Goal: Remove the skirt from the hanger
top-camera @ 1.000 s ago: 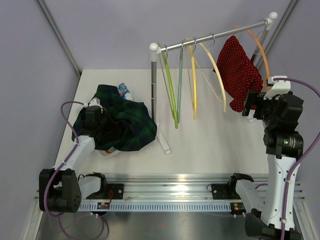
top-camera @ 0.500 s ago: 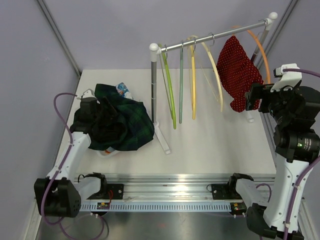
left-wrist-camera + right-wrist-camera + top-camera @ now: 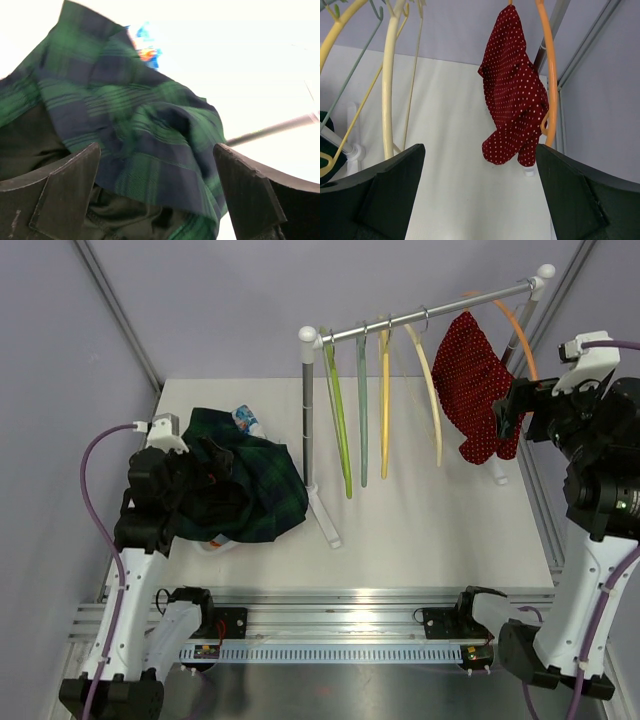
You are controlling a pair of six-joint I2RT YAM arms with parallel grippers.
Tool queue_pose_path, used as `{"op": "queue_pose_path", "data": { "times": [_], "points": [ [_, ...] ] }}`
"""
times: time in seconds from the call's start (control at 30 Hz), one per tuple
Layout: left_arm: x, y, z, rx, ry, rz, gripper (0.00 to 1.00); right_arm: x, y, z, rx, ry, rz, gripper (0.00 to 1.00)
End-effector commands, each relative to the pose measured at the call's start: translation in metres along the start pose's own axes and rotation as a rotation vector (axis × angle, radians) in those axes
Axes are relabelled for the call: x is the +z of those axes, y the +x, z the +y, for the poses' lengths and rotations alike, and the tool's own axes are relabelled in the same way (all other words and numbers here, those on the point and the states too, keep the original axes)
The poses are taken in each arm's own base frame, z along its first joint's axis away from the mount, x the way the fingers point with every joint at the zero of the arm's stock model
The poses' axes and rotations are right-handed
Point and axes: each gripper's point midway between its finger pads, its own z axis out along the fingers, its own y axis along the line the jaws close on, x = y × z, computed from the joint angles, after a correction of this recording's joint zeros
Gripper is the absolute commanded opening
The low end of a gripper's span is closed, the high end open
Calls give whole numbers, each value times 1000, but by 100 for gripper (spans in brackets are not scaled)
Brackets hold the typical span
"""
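skirt (image 3: pixel 515 95): deep red, sprinkled all over with small white dots; upper right of the top view
skirt's hanger (image 3: pixel 550 70): orange
cream hanger (image 3: pixel 430 390): pale cream
yellow hanger (image 3: pixel 384 410): warm yellow
grey-green hanger (image 3: pixel 361 410): dull grey-green
light green hanger (image 3: pixel 340 420): fresh light green
rail (image 3: pixel 420 316): silver, with white end caps
tartan cloth (image 3: pixel 150 150): dark green and navy checks; left of the top view
scrap (image 3: pixel 246 421): bright blue with white and orange patches
table (image 3: pixel 430 530): plain white
walls (image 3: pixel 250 300): lavender-grey

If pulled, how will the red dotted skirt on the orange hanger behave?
Probably floppy: the red dotted skirt hangs in soft folds. Likely light, as the thin orange hanger carries it. It may drag the hanger along.
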Motion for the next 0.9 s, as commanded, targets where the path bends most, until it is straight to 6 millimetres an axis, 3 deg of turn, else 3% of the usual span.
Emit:
{"op": "queue_pose_path", "data": {
  "times": [0.0, 0.1, 0.13, 0.17, 0.23, 0.27, 0.3, 0.33, 0.37, 0.43, 0.7, 0.87],
  "points": [
    [-18, -3, -30, 189, 221, -73, 99, 15, -13, -5, -7, -14, 7, 100],
    [-36, -6, -50, 258, 349, -176, 99, 33, -26, -11, 2, -44, 18, 99],
    [-35, 8, -51, 260, 385, -160, 99, 30, -41, -13, -12, -45, -17, 99],
    [-36, 7, -53, 263, 403, -190, 99, 47, -38, -17, -7, -68, 8, 99],
    [-39, 20, -53, 262, 428, -193, 99, 64, -46, -39, -3, -43, 6, 100],
    [-39, 23, -52, 263, 428, -193, 99, 69, -49, -39, 9, -98, -4, 100],
    [-39, 25, -50, 263, 426, -195, 99, 73, -48, -55, 32, -90, -1, 99],
    [-40, 28, -50, 274, 427, -188, 99, 71, -61, -59, 25, -103, -34, 99],
    [-43, 28, -49, 277, 419, -178, 99, 90, -49, -63, 61, -168, 3, 99],
    [-44, 26, -49, 282, 413, -192, 99, 107, -38, -77, 50, -168, 18, 98],
    [-44, 27, -47, 294, 396, -185, 99, 145, -10, -91, 84, -205, 80, 90],
    [-44, 28, -46, 294, 391, -182, 99, 172, 8, -101, 114, -226, 115, 76]
  ]
}}
